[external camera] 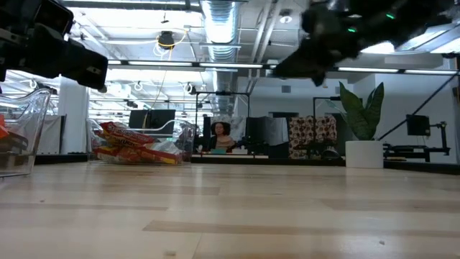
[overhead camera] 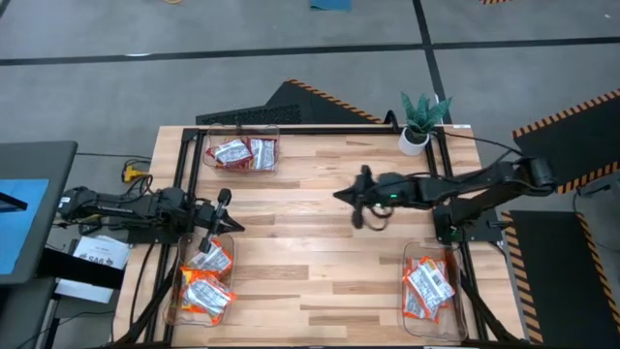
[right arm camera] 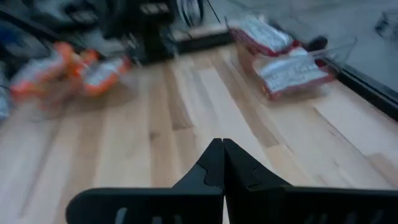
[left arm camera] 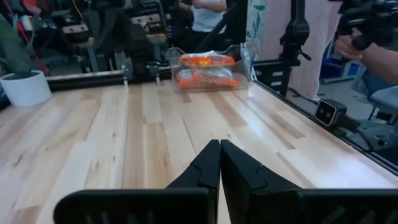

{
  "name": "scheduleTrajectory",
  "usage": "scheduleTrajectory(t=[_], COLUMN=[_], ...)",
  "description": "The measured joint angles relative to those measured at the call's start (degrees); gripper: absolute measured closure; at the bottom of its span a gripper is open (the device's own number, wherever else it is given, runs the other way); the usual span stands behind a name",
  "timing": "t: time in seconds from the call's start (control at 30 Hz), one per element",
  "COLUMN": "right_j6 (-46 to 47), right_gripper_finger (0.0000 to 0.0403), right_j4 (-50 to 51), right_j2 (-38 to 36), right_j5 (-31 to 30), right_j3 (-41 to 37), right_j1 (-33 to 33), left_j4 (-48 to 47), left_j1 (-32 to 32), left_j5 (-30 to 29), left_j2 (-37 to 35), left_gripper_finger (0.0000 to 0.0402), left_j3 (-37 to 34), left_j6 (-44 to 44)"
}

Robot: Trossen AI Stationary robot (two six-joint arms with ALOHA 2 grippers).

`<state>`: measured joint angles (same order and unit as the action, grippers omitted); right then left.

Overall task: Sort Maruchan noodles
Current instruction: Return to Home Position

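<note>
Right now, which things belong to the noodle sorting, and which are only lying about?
Job: packs, bins, left gripper and right gripper, both shut above the table.
Lying about: plant, white paper off the table's left side.

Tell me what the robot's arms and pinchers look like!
The left arm and right arm are black, slim and jointed. Small green lights glow on the right one. The left gripper and right gripper each have two flat black fingers tapering to a point.

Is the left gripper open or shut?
Shut. The left gripper shows in its wrist view both fingers meeting tip to tip, nothing between them.
</note>
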<state>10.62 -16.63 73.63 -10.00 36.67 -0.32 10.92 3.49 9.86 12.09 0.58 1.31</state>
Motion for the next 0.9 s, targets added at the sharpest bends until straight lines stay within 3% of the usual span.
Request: scheduleTrajectory(t=[0.33,0.6,0.9], right_j6=[4.1,4.5,1.4], right_gripper_finger=[0.039,0.0391,0.0391], right_j4=[-24.6,-28.8,-47.3], right_j2=[-13.7,-15.6,-12.8], right_j5=[1.8,2.6,2.6], right_j3=[-23.5,-29.0,-36.3], right_j1=[-1.0,-0.6,2.3], left_j4=[0.0,-2.9,-9.1], left_j1=[0.0,0.0,0.0], left_j5=[-0.6,-6.8,-10.7], left_j2=[-0.6,-0.6,0.0], left_gripper_finger=[0.0401,0.0401,0.0401], left_j3=[-0.1,-0.1,-0.2], left_j6=[0.9,-1.1,-4.3])
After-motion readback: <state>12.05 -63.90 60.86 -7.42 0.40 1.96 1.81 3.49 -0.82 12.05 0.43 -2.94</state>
